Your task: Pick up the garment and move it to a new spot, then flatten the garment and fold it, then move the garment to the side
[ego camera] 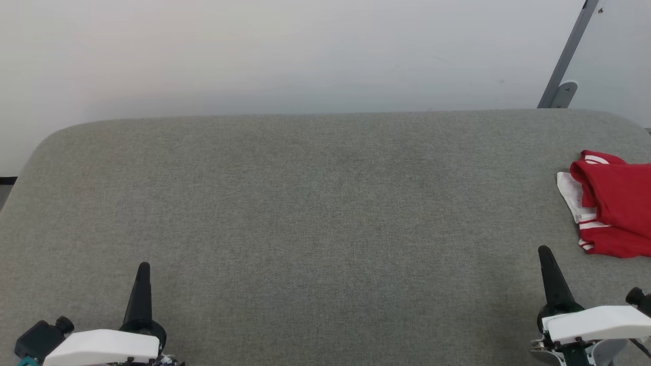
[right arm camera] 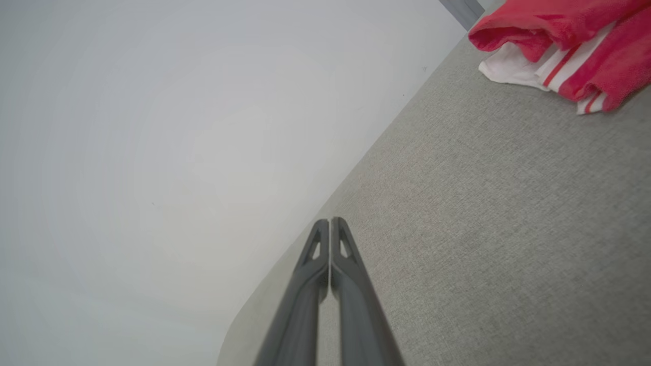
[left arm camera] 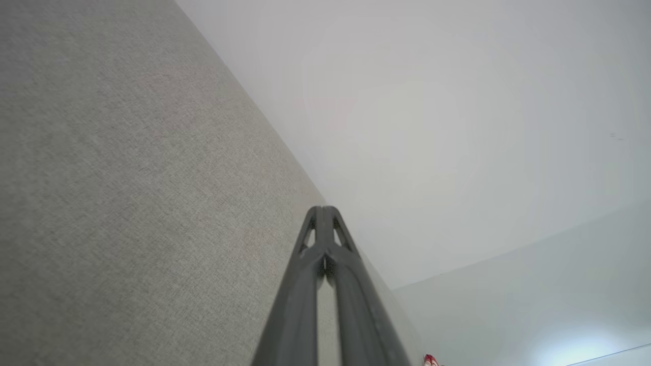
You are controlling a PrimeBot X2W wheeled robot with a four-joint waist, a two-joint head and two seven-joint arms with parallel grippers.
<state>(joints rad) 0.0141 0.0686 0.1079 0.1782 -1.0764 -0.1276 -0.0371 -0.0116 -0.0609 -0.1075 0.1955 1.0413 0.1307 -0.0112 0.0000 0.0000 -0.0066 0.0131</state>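
The garment [ego camera: 615, 208] lies in a compact red heap at the right edge of the grey fabric table [ego camera: 305, 203]. A white sleeve and red-and-white striped trim show on its left side, and the frame edge cuts off its right part. The right wrist view has the garment [right arm camera: 559, 46] at the upper right. My right gripper [ego camera: 544, 250] is shut and empty, held above the table near the front edge just short of the garment. My left gripper [ego camera: 144, 267] is shut and empty at the lower left, far from it. The fingers are pressed together on both the left gripper [left arm camera: 323, 209] and the right gripper [right arm camera: 330, 221].
A pale wall runs behind the table's far edge. A grey slanted metal strut [ego camera: 567, 56] stands at the back right. The table has rounded far corners, and bare grey fabric spreads from the left side to the garment.
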